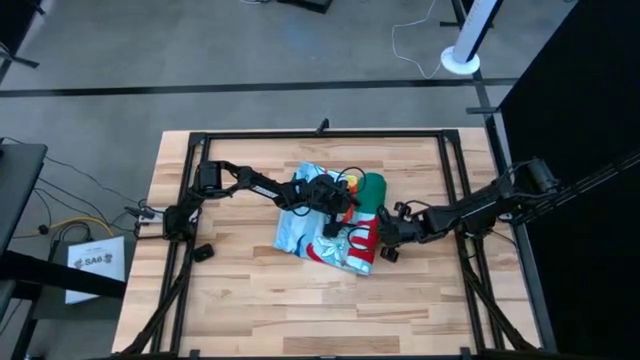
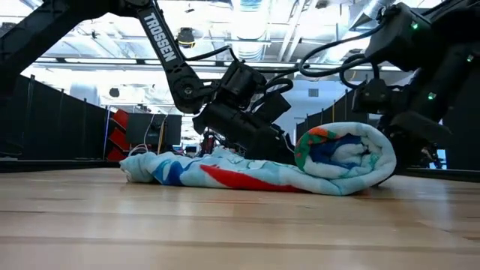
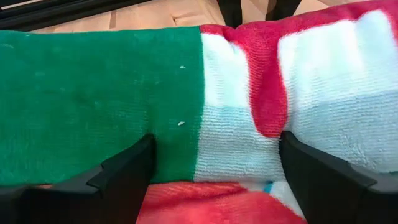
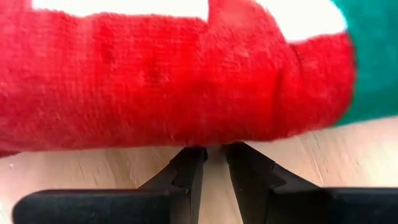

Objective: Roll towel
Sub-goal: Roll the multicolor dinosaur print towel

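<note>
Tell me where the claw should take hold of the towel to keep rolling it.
Probably grip the towel at its thick rolled end, coming from above, fingers straddling the roll. The rest lies flat and thin on the table, harder to pinch. The left claw is already open over the roll; the right claw sits beside it.

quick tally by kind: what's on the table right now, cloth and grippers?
Towel, partly rolled: 1
Grippers: 2, the left gripper open against the towel, the right gripper nearly shut at the roll's edge
Total: 3
</note>
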Robot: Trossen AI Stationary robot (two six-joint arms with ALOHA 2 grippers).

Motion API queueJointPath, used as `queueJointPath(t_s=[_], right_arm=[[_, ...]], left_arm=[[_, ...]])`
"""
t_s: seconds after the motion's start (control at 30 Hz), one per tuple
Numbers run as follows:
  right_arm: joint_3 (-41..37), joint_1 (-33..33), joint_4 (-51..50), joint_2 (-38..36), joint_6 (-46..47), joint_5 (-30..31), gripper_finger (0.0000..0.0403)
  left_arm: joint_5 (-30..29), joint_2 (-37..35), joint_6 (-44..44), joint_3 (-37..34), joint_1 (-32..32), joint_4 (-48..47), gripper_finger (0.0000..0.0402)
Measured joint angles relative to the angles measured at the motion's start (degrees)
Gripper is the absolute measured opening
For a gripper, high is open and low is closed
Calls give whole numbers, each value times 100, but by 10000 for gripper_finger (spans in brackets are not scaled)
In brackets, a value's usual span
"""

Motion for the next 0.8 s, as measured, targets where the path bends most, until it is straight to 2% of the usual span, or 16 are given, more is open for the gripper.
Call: queueJointPath(t_s=[0.13, 0.23, 0.57, 0.8], right_arm=[[-11, -11, -274, -198, -8, -30, 79], [-17, -158, -602, -395, 16, -132, 107], [-26, -909, -682, -505, -425, -520, 272], [-35, -987, -246, -477, -1387, -394, 344]], left_arm=[[2, 0, -12, 0, 0, -19, 324], [2, 0, -22, 0, 0, -21, 324], [42, 0, -87, 0, 0, -28, 324], [57, 0, -68, 0, 0, -30, 324]])
